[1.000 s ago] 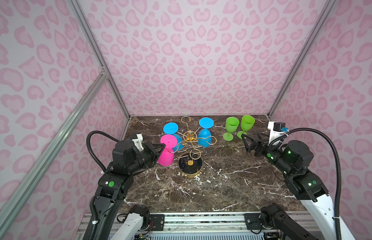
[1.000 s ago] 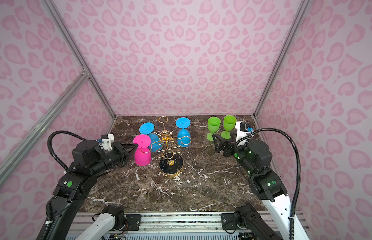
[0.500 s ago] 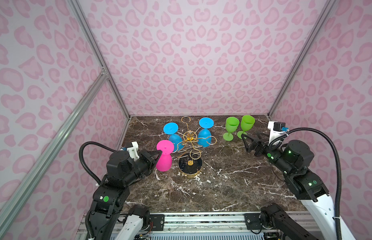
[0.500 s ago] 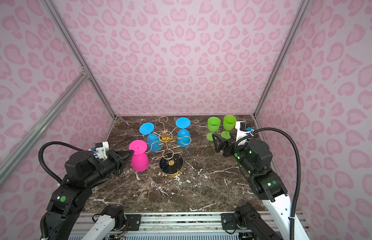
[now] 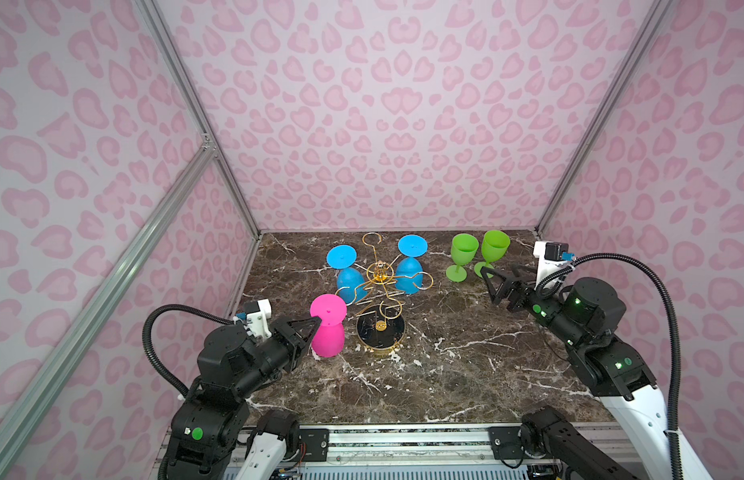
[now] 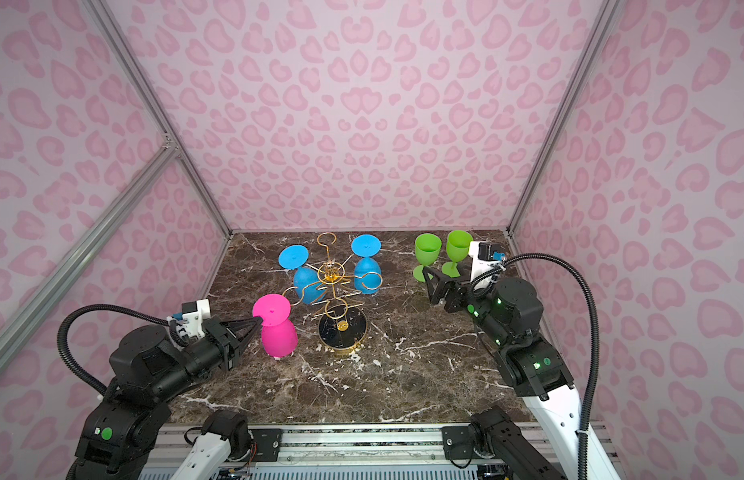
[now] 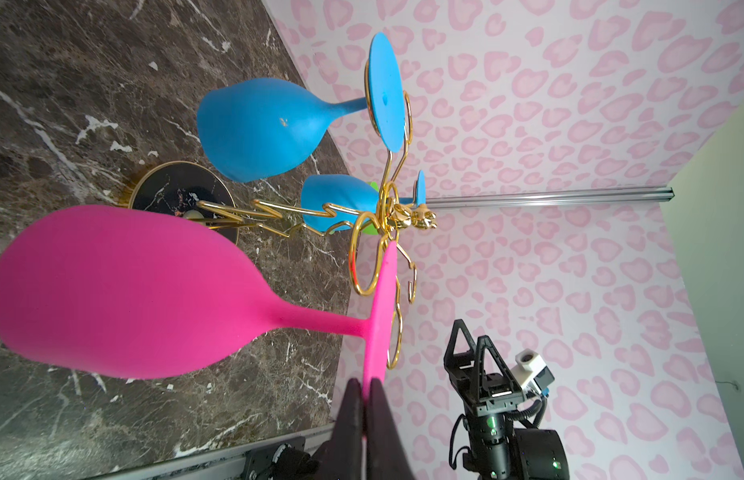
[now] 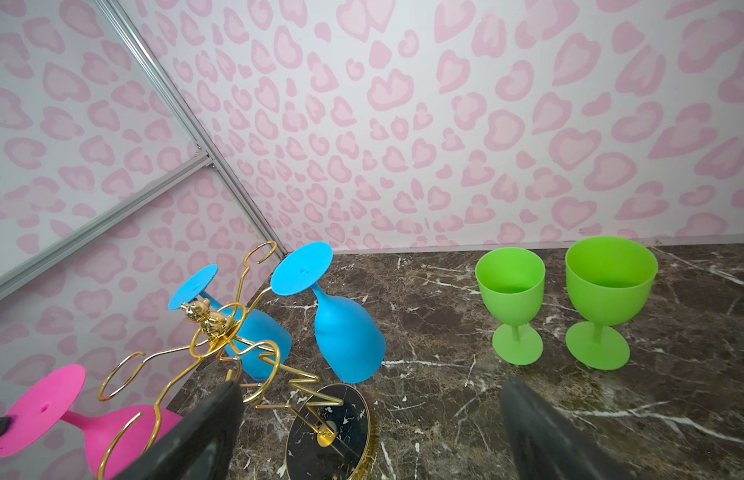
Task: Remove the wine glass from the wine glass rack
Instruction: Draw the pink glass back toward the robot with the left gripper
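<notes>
While wine glass rack [image 5: 380, 330] stays put with two blue glasses [image 5: 349, 282], pink wine glass [image 5: 328, 338] has moved toward the front: inverted, clear of hooks, beside rack base. Left gripper [image 5: 316, 321] pinched tight on its foot rim. Right gripper [image 5: 501, 274] spread wide, empty. Likely only set-down left.

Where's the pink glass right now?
In both top views the pink glass is upside down on the left, beside the wine glass rack, its foot pinched by the left gripper.

marble table [image 5: 466, 374] | wine glass rack [image 5: 369, 332]; two green glasses [image 5: 463, 251] upright
</notes>
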{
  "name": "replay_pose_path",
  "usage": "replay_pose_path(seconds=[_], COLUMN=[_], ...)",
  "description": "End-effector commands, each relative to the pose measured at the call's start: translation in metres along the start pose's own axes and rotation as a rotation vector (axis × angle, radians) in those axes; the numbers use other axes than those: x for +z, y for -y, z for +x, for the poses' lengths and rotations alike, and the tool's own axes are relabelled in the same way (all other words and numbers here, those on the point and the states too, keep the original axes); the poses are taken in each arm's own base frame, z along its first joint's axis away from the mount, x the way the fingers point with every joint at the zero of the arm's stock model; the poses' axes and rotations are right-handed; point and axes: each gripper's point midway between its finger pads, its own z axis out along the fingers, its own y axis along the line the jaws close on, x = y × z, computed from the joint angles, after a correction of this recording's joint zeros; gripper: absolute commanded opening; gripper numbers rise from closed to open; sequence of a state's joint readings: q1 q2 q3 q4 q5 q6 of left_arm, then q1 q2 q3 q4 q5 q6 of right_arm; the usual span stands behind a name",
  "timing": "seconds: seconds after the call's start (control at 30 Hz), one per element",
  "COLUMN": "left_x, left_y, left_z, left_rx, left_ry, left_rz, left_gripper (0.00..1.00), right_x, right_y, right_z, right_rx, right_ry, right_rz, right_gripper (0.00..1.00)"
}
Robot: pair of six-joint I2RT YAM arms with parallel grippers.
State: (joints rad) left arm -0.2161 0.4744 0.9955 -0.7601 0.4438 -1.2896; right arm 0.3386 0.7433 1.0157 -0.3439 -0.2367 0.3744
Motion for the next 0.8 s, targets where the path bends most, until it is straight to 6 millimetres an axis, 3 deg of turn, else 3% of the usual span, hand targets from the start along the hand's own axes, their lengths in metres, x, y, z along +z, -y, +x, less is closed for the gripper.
replay_pose_path(seconds=[0.0, 0.23, 0.47, 0.77], left_x=[-0.009, -0.021, -0.027, -0.032], left_y=[0.009, 0.009, 0.028, 0.046], left_z=[0.014, 0.028, 0.052, 0.068], left_rx=[0.032, 0.056, 0.141, 0.208], left_ry=[-0.064, -0.109, -0.266, -0.406], left_rz=[0.030, 0.043, 0.093, 0.126], left_gripper=[0.03, 0.03, 0.03, 0.03], right_x=[-0.003, -0.004, -0.004, -0.004], right_y=[-0.003, -0.004, -0.005, -0.005], right_z=[-0.006, -0.008, -0.008, -0.008], right_rx=[0.005, 0.003, 0.002, 0.006], right_ry=[0.016, 0.018, 0.013, 0.012], right_rz=[-0.011, -0.011, -0.011, -0.011], right_gripper=[0.98, 0.98, 0.98, 0.98])
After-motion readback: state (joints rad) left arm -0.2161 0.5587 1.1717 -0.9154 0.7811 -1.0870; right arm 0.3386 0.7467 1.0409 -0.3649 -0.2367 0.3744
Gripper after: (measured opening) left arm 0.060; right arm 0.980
